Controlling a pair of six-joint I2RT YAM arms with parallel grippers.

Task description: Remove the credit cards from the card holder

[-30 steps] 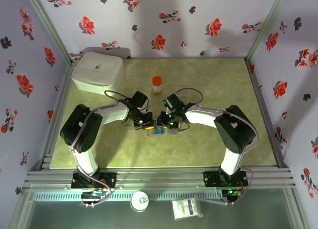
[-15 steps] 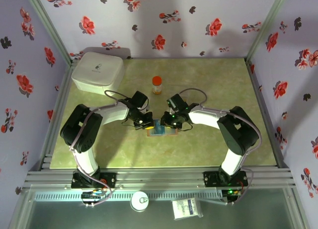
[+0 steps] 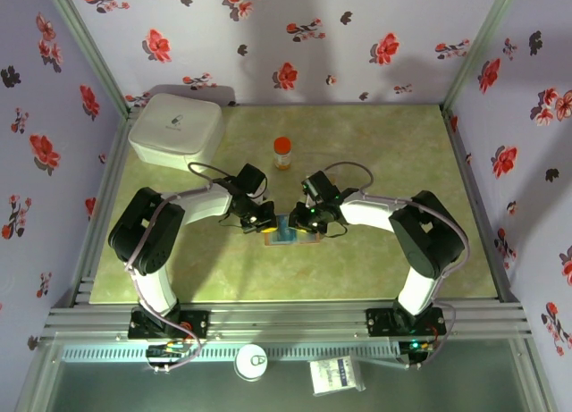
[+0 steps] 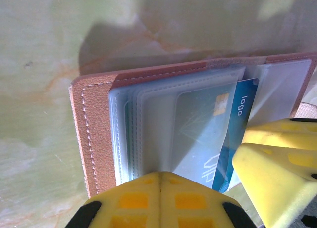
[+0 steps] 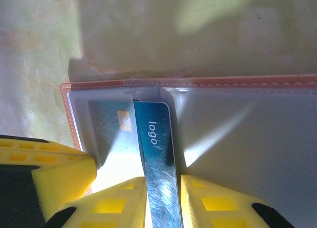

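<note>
The reddish-brown card holder (image 3: 299,241) lies open on the table between both arms, its clear sleeves (image 4: 148,124) facing up. In the left wrist view my left gripper (image 4: 161,174) is shut, pinching a raised sleeve leaf at the holder's (image 4: 94,134) edge. My right gripper (image 5: 162,181) is partly open around a blue credit card (image 5: 156,149) marked "logo". The card's chip end still sits under a clear sleeve of the holder (image 5: 247,81) while the rest sticks out. In the left wrist view the same card (image 4: 240,119) pokes out beside the right gripper's yellow fingers (image 4: 277,168).
An orange-capped bottle (image 3: 282,151) stands just behind the holder. A white rounded box (image 3: 176,130) sits at the back left corner. Flowered walls close in the table on three sides.
My right gripper has moved slightly to the right. The left arm has stayed put.
</note>
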